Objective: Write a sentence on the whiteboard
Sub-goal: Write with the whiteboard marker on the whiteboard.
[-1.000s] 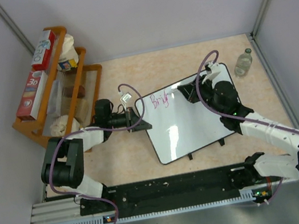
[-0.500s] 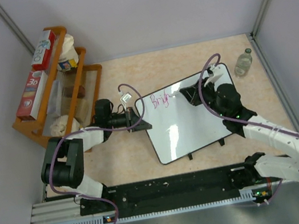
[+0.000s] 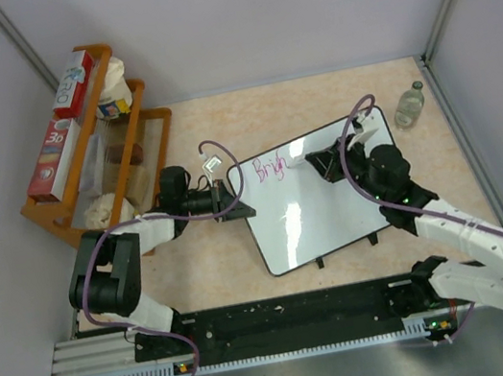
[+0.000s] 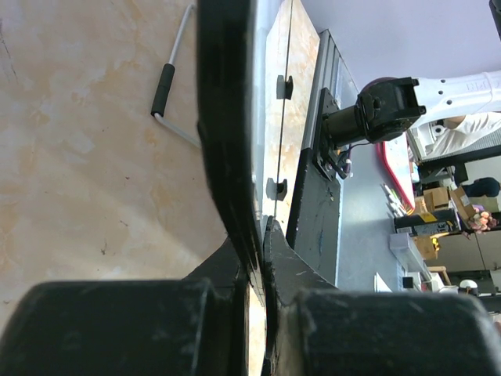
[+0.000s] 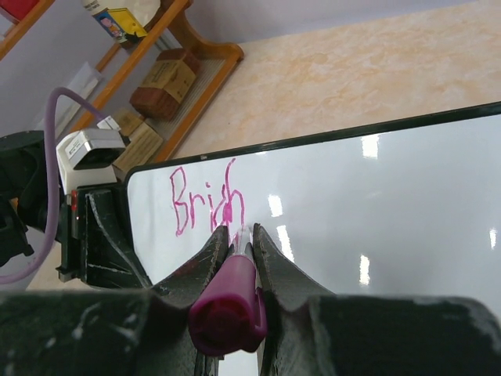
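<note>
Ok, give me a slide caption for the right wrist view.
Right gripper holds a magenta marker tip-first at the whiteboard, the sentence barely begun.

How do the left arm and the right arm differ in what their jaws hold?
The left arm clamps the edge of the whiteboard; the right arm pinches a pink marker. The left arm lies beside the whiteboard; the right arm reaches over it. Both have their jaws shut.

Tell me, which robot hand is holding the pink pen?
The right gripper: the pink marker sits between its fingers, tip at the pink letters. The left gripper only pinches the whiteboard at its edge.
</note>
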You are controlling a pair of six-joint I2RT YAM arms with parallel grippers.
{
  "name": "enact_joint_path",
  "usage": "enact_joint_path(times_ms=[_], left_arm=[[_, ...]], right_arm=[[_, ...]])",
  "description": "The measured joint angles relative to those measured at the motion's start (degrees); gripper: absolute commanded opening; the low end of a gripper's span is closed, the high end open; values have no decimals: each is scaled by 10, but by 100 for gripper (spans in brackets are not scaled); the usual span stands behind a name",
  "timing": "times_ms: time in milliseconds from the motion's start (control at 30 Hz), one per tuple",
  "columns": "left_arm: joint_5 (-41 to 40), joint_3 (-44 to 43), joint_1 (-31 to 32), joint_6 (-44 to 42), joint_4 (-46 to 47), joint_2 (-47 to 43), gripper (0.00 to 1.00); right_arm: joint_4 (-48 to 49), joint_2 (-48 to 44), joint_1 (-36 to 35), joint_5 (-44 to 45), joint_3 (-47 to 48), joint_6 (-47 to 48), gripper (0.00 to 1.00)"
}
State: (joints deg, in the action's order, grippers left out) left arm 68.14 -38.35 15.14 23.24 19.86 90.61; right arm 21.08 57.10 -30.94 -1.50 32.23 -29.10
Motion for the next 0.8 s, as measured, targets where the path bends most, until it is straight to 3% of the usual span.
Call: enact_joint_path(times_ms=[400, 800], left_arm=[[1, 0, 0, -3, 0, -1, 0], [1, 0, 0, -3, 0, -1, 0]], right_arm=[[8, -30, 0, 19, 2, -5, 0], [31, 20, 4, 27, 19, -8, 0]])
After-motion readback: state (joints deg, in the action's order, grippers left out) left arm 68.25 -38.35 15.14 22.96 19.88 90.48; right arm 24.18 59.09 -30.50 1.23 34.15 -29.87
